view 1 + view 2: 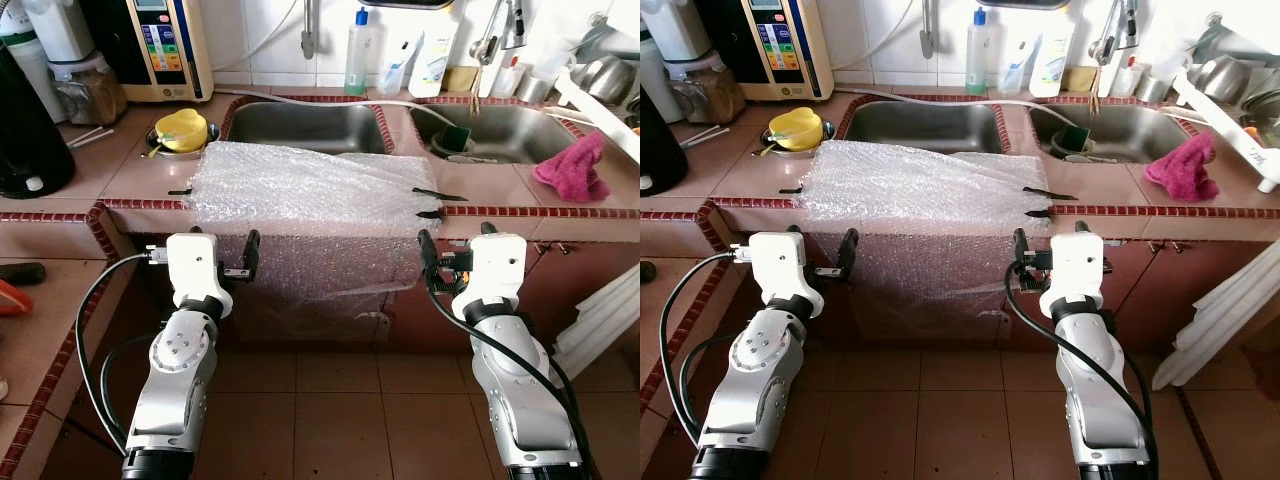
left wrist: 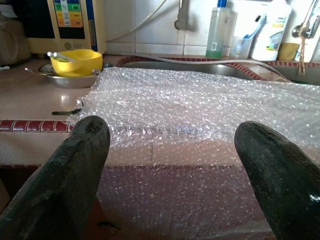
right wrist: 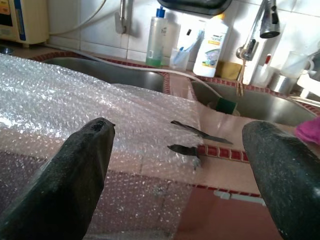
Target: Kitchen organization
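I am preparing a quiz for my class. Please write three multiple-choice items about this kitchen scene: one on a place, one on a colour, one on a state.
1. Where does the bubble wrap lie?
A. in the sink
B. over the counter edge, hanging down the front
C. on the floor

2. What colour is the cloth on the counter?
A. pink
B. green
C. white

3. How are the fingers of the left tool?
A. shut on the wrap
B. shut on the bowl
C. open

Answers:
1 B, the wrap covers the counter top and drapes below its edge.
2 A, it lies pink right of the sink.
3 C, the wrist view shows a wide gap between them.
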`<state>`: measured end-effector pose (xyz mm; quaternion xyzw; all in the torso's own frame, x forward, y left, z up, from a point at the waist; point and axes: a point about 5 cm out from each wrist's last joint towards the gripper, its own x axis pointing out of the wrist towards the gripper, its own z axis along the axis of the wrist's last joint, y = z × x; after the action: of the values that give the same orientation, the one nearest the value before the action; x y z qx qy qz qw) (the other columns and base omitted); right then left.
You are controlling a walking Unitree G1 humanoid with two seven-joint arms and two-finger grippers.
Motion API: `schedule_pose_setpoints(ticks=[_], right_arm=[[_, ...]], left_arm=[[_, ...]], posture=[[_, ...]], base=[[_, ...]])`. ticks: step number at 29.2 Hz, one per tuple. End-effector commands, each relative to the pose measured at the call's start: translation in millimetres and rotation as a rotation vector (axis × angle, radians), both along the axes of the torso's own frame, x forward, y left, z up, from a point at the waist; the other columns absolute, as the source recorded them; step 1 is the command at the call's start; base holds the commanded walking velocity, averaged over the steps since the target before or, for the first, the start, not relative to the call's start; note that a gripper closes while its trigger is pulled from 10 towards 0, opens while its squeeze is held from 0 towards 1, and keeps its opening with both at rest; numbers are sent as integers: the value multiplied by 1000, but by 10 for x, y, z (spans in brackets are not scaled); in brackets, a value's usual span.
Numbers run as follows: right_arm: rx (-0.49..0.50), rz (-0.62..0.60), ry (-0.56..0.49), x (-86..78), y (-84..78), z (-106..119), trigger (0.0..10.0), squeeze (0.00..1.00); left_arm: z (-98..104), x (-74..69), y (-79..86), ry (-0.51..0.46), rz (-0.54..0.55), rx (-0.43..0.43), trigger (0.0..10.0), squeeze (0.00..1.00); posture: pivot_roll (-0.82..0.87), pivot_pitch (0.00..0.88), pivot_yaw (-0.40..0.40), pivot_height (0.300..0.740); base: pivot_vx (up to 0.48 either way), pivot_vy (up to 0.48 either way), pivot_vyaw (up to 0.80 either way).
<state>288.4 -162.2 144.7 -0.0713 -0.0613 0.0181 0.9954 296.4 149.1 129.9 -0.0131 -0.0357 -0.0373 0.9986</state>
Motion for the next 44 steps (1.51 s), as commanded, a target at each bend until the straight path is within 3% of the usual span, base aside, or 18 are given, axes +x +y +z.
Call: schedule_pose_setpoints(ticks=[1,9,21,33,44], right_arm=[[-11,12,-9,9,13,12,10000,0],[-10,13,-4,-3,16,-5,10000,0],[-5,10,0,-6,5,-12,10000,0],[7,-9,4,-12,-32,-27,10000,0],[18,-17,23,-19,-52,-50,10000,0]], left_arm=[[20,14,-28,-3,-10,-7,10000,0],[14,11,-30,3,-9,-8,10000,0],[-2,11,-42,9,-13,-10,10000,0],[-27,15,-66,22,-14,-3,10000,0],[-36,12,-86,29,-29,-20,10000,0]], posture=[[-14,0,-7,740],[-16,0,-8,740],[-18,0,-7,740],[-22,0,-5,740],[-28,0,-6,740]], base=[[334,0,0],[337,0,0],[386,0,759],[370,0,0],[0,-55,-410]])
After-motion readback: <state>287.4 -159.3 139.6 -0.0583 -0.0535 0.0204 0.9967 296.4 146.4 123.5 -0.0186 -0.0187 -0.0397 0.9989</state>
